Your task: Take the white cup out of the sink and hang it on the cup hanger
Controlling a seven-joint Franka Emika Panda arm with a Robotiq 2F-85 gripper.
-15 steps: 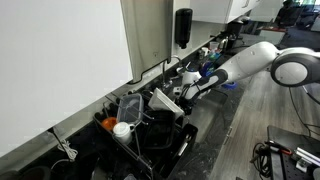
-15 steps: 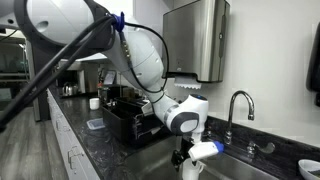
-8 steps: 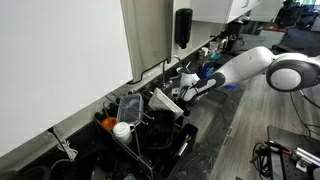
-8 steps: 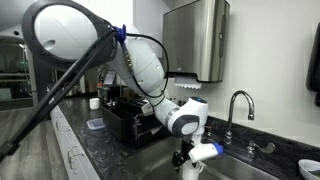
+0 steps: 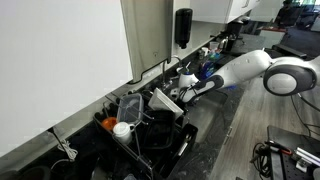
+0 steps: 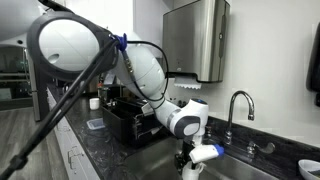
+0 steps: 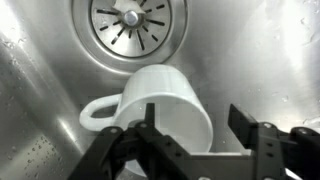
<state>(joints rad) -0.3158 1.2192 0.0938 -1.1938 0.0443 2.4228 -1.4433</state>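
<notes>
The white cup [image 7: 165, 100] stands upright on the sink [image 7: 40, 60] floor, just below the round drain [image 7: 130, 20], its loop handle pointing left. My gripper [image 7: 195, 113] is low over it and open: one finger [image 7: 150, 118] overlaps the cup's body, while the second stands off its right side with a gap. In an exterior view the gripper [image 6: 188, 163] reaches down into the sink [image 6: 250, 172]. The cup hanger [image 5: 150, 128] is the black wire rack on the counter, also seen in an exterior view as the cup hanger [image 6: 122, 115].
A faucet [image 6: 236, 104] stands at the sink's back rim. The rack holds plates and other items [image 5: 122, 128]. A black dispenser [image 5: 183, 27] and a steel towel dispenser [image 6: 196, 40] hang on the wall. Small blue items [image 6: 310, 168] sit back by the faucet.
The arm's upper links have shifted slightly in the exterior views. The gripper stays low in the sink at the same place.
</notes>
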